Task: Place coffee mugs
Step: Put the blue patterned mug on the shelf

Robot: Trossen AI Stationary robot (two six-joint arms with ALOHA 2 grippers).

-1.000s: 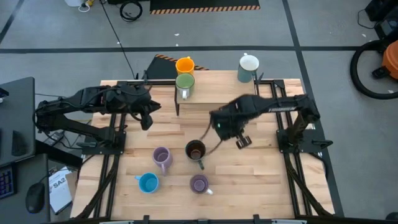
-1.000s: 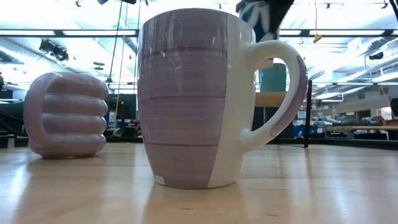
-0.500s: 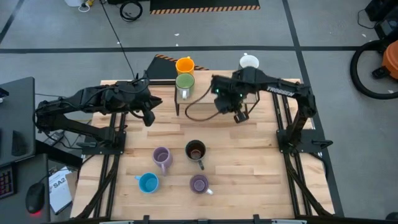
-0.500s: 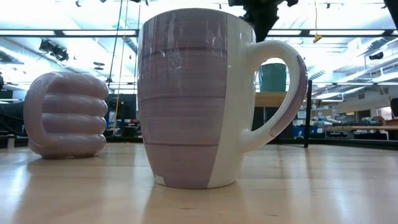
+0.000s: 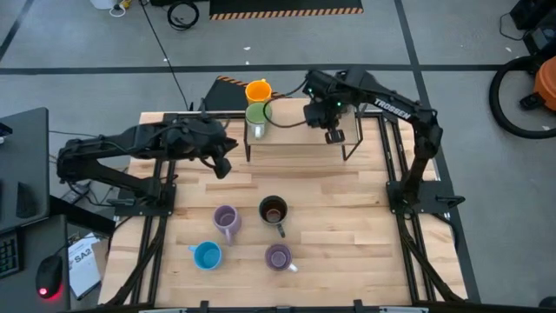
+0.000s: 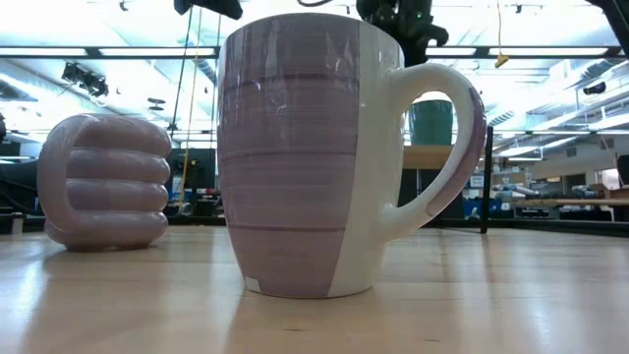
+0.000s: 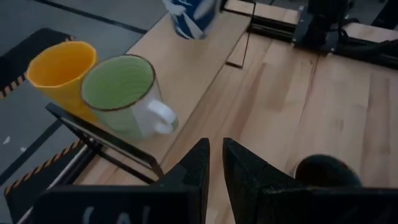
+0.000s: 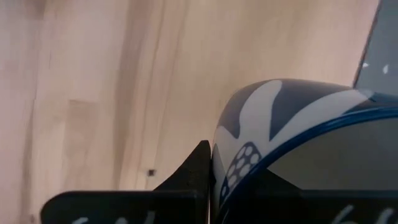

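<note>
At the 12 o'clock edge of the pale wooden counter (image 5: 347, 235), over the raised wooden shelf (image 5: 291, 141), the right gripper (image 5: 334, 136) is held. Its fingers are clenched, and a mug's wall is seen between them. The white mug with a blue pattern (image 8: 280, 124) is held by its wall in the right wrist view.

The same patterned mug is seen held over the shelf from the left wrist. At the shelf's 9 o'clock end the green mug with a white handle (image 5: 258, 114) is found. The orange mug (image 5: 258, 90) is pressed against it on the 12 o'clock side. A teal mug stands at the shelf's 3 o'clock end. Three mugs are therefore judged to be placed already.

Four mugs are left on the counter toward 6 o'clock:
- the ribbed lilac mug (image 5: 226, 217)
- the dark brown-black mug (image 5: 273, 209), just beside it at 3 o'clock
- the blue mug (image 5: 207, 255)
- the second lilac mug (image 5: 278, 256)

No other mug is shown. Roughly half the work is judged to be left.

The left gripper (image 5: 224, 167) is held near the counter's 10 o'clock area. Its fingers are drawn almost together, with only a slit between them, and nothing is grasped.
</note>
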